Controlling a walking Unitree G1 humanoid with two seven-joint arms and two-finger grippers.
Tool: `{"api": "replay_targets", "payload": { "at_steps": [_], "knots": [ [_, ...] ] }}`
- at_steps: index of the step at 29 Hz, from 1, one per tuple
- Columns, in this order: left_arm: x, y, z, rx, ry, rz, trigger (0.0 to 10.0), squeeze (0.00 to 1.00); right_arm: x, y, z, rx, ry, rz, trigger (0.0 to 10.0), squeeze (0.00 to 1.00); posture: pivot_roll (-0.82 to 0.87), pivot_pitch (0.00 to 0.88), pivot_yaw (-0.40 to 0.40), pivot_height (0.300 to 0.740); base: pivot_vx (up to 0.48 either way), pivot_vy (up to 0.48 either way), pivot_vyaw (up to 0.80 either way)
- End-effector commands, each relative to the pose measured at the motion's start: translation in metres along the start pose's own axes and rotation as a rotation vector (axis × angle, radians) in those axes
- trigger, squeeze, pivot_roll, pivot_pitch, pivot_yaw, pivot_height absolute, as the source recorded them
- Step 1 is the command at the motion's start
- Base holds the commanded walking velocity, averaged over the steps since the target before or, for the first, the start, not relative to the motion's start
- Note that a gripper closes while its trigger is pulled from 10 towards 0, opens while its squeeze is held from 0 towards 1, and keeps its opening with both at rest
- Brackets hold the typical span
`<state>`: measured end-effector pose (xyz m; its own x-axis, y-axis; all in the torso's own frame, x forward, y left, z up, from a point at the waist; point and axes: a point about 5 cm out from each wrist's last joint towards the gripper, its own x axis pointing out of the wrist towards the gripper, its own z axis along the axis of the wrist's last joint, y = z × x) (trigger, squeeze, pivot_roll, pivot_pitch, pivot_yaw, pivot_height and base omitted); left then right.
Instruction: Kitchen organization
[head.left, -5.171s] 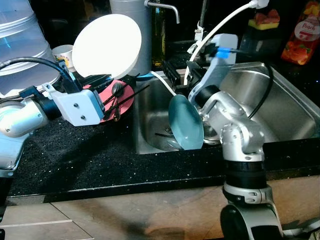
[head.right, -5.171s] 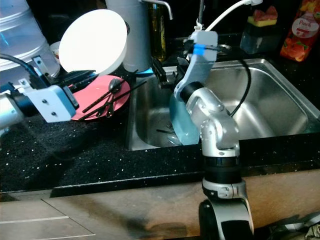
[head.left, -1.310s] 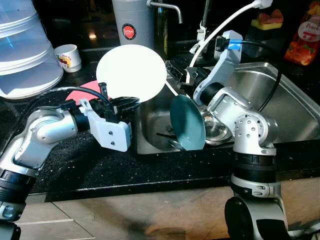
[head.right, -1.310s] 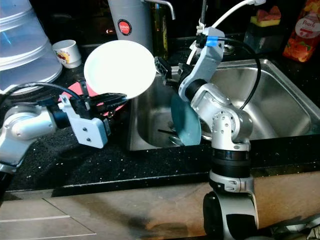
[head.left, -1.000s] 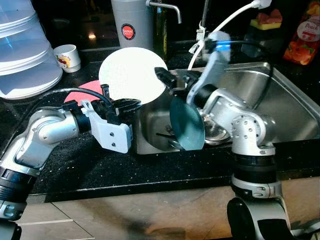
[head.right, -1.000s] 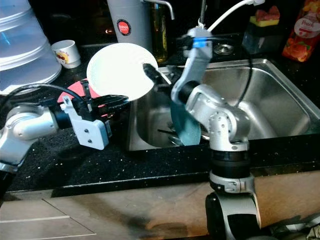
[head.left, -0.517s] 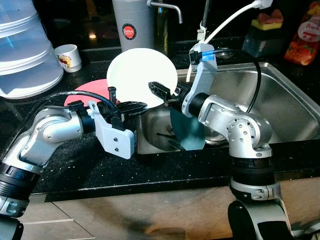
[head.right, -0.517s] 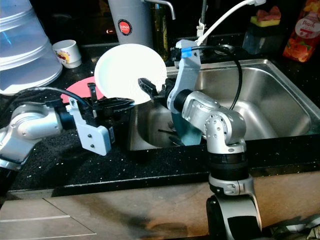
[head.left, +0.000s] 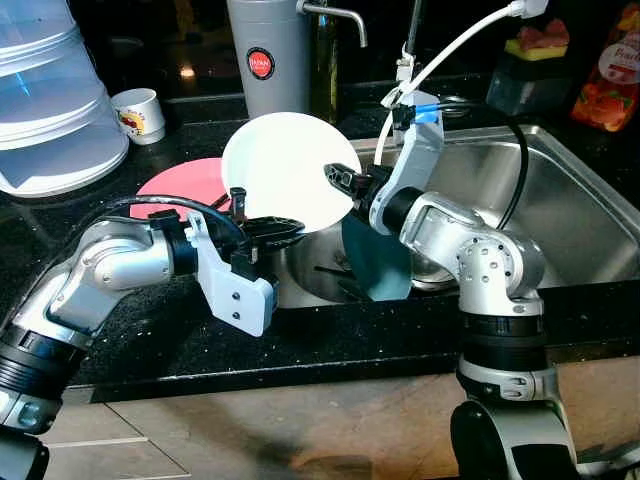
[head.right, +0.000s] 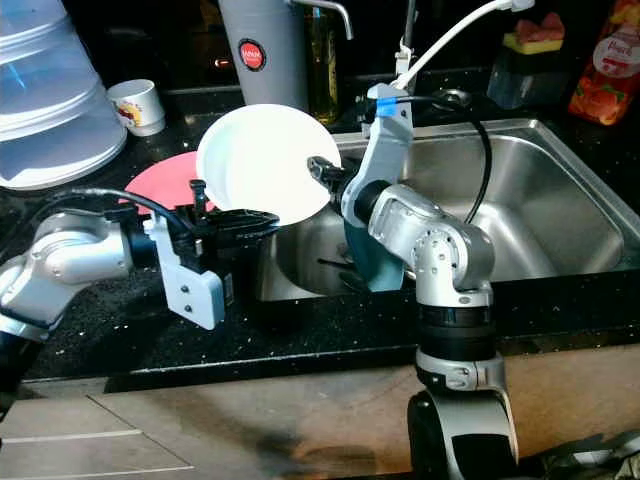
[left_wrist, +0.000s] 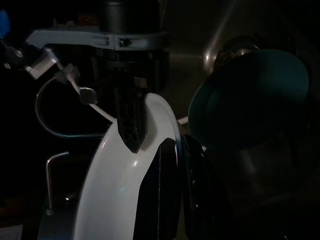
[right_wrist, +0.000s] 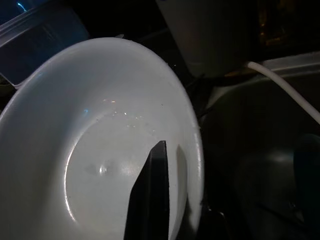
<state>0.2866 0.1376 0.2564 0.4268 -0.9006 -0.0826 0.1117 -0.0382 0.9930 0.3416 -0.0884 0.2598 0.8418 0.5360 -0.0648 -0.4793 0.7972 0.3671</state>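
Plate handover above the left edge of the sink: white plate (head.left: 287, 172) held on edge, tilted, its concave face toward the right arm. Left gripper (head.left: 280, 228) is clamped on the lower rim, one finger each side, as the left wrist view confirms. Right gripper (head.left: 345, 182) straddles the right-hand rim, with one finger (right_wrist: 150, 200) lying across the inner face; whether these fingers are pressing yet cannot be told. Judged stiff, glazed, moderately heavy, breakable and probably slippery, the plate is best pinched well in from the lip, so that it cannot pivot between the pads. Below and behind, a teal plate (head.left: 378, 262) leans upright inside the steel sink (head.left: 570, 200), beside a metal bowl (left_wrist: 235, 47). Black speckled countertop (head.left: 150, 340) carries a red plate (head.left: 180, 185), a small cup (head.left: 138, 112), a translucent tub (head.left: 50, 100) and a steel canister (head.left: 268, 45). Room is dim, hard-surfaced throughout; any drop here would likely chip the plate
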Motion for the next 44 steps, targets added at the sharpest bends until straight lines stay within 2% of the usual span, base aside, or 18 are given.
{"api": "replay_targets", "payload": {
  "at_steps": [1, 4, 5, 6, 7, 8, 16, 17, 18, 19, 28, 32, 39, 40, 41, 42, 43, 44],
  "knots": [
    [0.0, 0.0, 0.0, 0.016, -0.004, -0.014, 0.0, 0.0, 0.001, 0.0, -0.002, 0.015, 0.001, 0.004, 0.0, 0.0, 0.05, 0.008, 0.046, 0.74, 0.0, 0.0, 0.0],
    [0.0, 0.0, -0.002, 0.012, 0.005, 0.0, 0.0, 0.0, 0.001, -0.001, -0.002, 0.013, -0.004, -0.002, 0.0, 0.0, 0.05, 0.007, 0.045, 0.74, 0.0, 0.0, 0.0],
    [0.0, 0.001, -0.002, 0.009, 0.009, 0.009, 3.4, 0.0, 0.001, -0.001, -0.002, 0.013, -0.005, -0.003, 0.0, 0.0, 0.05, 0.007, 0.045, 0.74, 0.0, 0.0, 0.0],
    [0.001, 0.003, -0.003, 0.001, 0.019, 0.033, 7.1, 0.32, 0.001, -0.001, -0.001, 0.012, -0.007, -0.006, 0.0, 0.0, 0.05, 0.006, 0.045, 0.74, 0.0, 0.0, 0.0],
    [0.001, 0.003, -0.003, 0.001, 0.019, 0.033, 7.1, 0.32, 0.001, -0.001, -0.001, 0.012, -0.007, -0.006, 0.0, 0.0, 0.05, 0.006, 0.045, 0.74, 0.0, 0.0, 0.0],
    [0.001, 0.006, -0.004, -0.014, 0.026, 0.063, 10.0, 1.0, 0.001, -0.002, -0.001, 0.012, -0.009, -0.009, 0.0, 0.0, 0.05, 0.006, 0.045, 0.74, 0.0, 0.0, 0.0],
    [0.001, 0.017, -0.005, -0.039, 0.046, 0.163, 10.0, 1.0, 0.001, -0.006, 0.002, 0.019, -0.035, -0.049, 0.0, 0.0, 0.05, 0.007, 0.045, 0.74, 0.0, 0.0, 0.0],
    [0.001, 0.019, -0.004, -0.04, 0.043, 0.182, 10.0, 0.5, 0.001, -0.008, 0.003, 0.024, -0.046, -0.065, 0.0, 0.0, 0.05, 0.007, 0.045, 0.74, 0.0, 0.0, 0.0],
    [0.001, 0.02, -0.003, -0.043, 0.04, 0.192, 10.0, 0.5, 0.001, -0.01, 0.004, 0.027, -0.053, -0.075, 0.0, 0.0, 0.05, 0.007, 0.045, 0.74, 0.0, 0.0, 0.0],
    [0.001, 0.021, -0.002, -0.051, 0.034, 0.212, 10.0, 0.0, 0.001, -0.012, 0.005, 0.032, -0.063, -0.091, 0.0, 0.0, 0.05, 0.006, 0.045, 0.74, 0.0, 0.0, 0.0],
    [-0.003, 0.023, -0.002, -0.122, 0.053, 0.266, 10.0, 0.0, -0.003, -0.035, 0.018, 0.065, -0.167, -0.265, 0.0, 0.0, 0.05, 0.0, 0.046, 0.74, 0.0, 0.0, 0.0],
    [-0.01, 0.019, -0.005, -0.148, 0.084, 0.276, 10.0, 0.0, -0.013, -0.055, 0.032, 0.034, -0.28, -0.437, 0.0, 0.0, 0.04, 0.0, 0.048, 0.74, 0.0, 0.0, 0.0],
    [-0.016, 0.018, -0.008, -0.197, 0.125, 0.312, 10.0, 0.0, -0.022, -0.071, 0.038, -0.069, -0.35, -0.579, 0.0, 0.0, 0.05, 0.0, 0.046, 0.74, 0.0, 0.0, 0.0],
    [-0.015, 0.019, -0.015, -0.273, 0.18, 0.358, 10.0, 0.0, -0.021, -0.071, 0.036, -0.156, -0.333, -0.593, 3.2, 0.0, 0.05, 0.0, 0.046, 0.74, 0.0, 0.0, 0.0],
    [-0.015, 0.019, -0.015, -0.273, 0.18, 0.358, 10.0, 0.0, -0.021, -0.071, 0.036, -0.156, -0.333, -0.593, 3.2, 0.0, 0.05, 0.0, 0.046, 0.74, 0.0, 0.0, 0.0],
    [-0.015, 0.02, -0.018, -0.316, 0.206, 0.383, 10.0, 0.0, -0.02, -0.071, 0.035, -0.208, -0.325, -0.595, 4.7, 0.0, 0.05, 0.0, 0.046, 0.74, 0.0, 0.0, 0.0],
    [-0.012, 0.019, -0.024, -0.435, 0.255, 0.418, 10.0, 0.0, -0.017, -0.068, 0.032, -0.299, -0.314, -0.589, 8.7, 0.0, 0.05, 0.0, 0.045, 0.74, 0.0, 0.0, 0.0],
    [-0.012, 0.019, -0.024, -0.435, 0.255, 0.418, 10.0, 0.0, -0.017, -0.068, 0.032, -0.299, -0.314, -0.589, 8.7, 0.0, 0.05, 0.0, 0.045, 0.74, 0.0, 0.0, 0.0]
  ]
}}
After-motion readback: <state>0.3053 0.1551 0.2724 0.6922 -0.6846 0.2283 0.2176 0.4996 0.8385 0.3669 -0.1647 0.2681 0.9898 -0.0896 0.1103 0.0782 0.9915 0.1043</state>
